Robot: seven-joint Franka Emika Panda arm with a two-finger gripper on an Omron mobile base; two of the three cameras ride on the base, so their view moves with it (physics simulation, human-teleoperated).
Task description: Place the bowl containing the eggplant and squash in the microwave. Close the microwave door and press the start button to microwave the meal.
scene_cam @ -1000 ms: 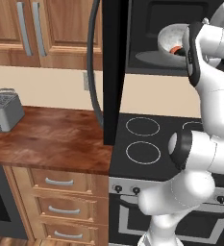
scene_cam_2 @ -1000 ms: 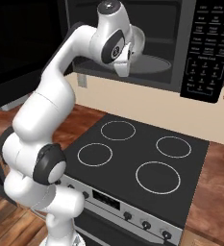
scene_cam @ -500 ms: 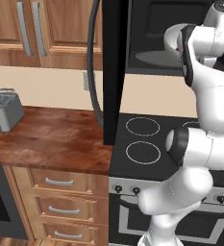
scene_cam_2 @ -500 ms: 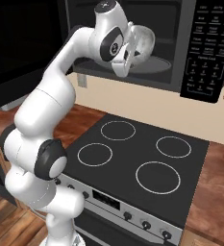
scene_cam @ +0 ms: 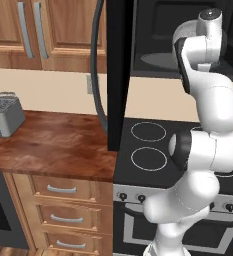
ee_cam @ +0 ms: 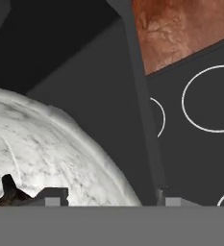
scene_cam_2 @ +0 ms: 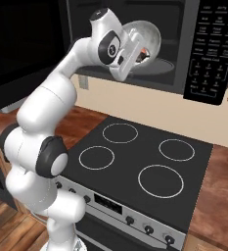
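Gripper jaws look spread around the bowl rim, bowl tilted just ahead at the microwave mouth; I'd level it before backing straight out.

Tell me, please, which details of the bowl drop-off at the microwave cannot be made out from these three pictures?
- Left base view: the speckled whitish-grey stone-look bowl is hidden behind the white arm's upper links.
- Right base view: the gripper's jaws are covered by the hand and the bowl; whether the bowl rests on the grey round turntable plate is unclear.
- Hand view: the bowl is cut off by the left edge; the blackish eggplant barely shows.
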